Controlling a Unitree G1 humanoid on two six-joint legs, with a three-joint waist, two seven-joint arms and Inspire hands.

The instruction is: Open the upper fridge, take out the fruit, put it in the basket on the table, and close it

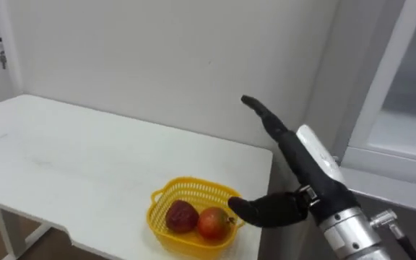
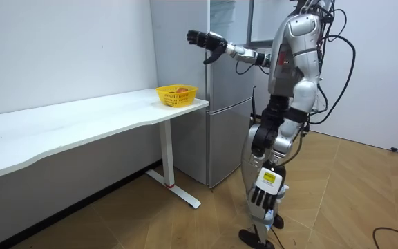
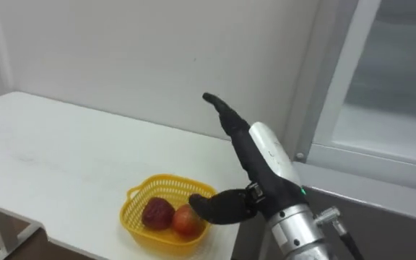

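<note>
Right hand (image 3: pixel 257 182) raised, fingers straight, holding nothing, yellow basket (image 3: pixel 166 180) with two red fruits (image 3: pixel 157 214) on white counter (image 3: pixel 63 159) corner beside fridge (image 2: pixel 220 138), left hand (image 2: pixel 262 192) hanging loose.

The yellow plastic lattice basket (image 1: pixel 193 182) is faintly glossy, and the two red fruits (image 1: pixel 182 216) in it are a dark one with dull, uneven skin and a pomegranate. The white surface (image 1: pixel 85 166) is smooth and matt. The right hand (image 1: pixel 298 162) has matt black fingers (image 1: pixel 262 112), a glossy white plastic shell and a brushed-metal wrist. The tall grey fridge (image 2: pixel 223 83) looks like smooth metal, and the wood-plank floor (image 2: pixel 337 200) has a light sheen.
</note>
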